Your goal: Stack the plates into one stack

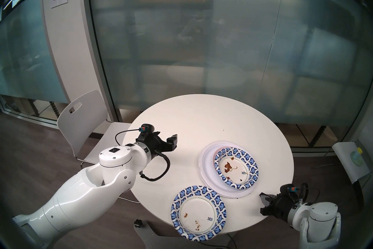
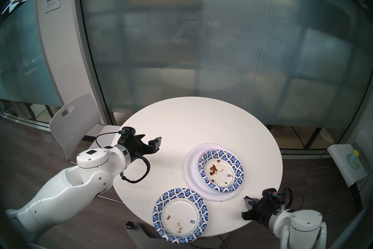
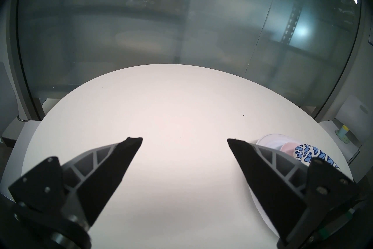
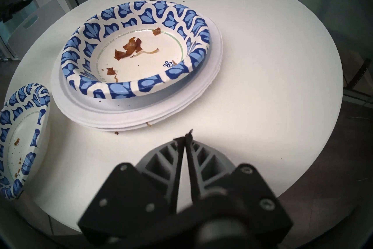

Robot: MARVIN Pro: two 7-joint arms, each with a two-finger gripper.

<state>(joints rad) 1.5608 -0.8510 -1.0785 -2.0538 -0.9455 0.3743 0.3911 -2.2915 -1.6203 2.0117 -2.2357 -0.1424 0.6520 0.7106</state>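
Resting apart from the stack [image 1: 226,169], patterned plate [image 1: 198,213] at near edge of round white table [image 1: 201,121]; right gripper [image 4: 184,138] pinched together, empty, just beside stack; left gripper [image 3: 184,139] spread wide, empty, well away. Frosted glass wall [image 1: 201,30] beyond; white chair [image 1: 80,119] alongside.

Looked smooth and matt: white table [image 1: 201,121]. Looked like paper, printed, soiled: patterned plate [image 1: 198,213] and bowl [image 4: 137,48]. Gleamed as glossy white plastic: arm shells [image 1: 113,158]. Frosted: glass wall [image 1: 201,40].
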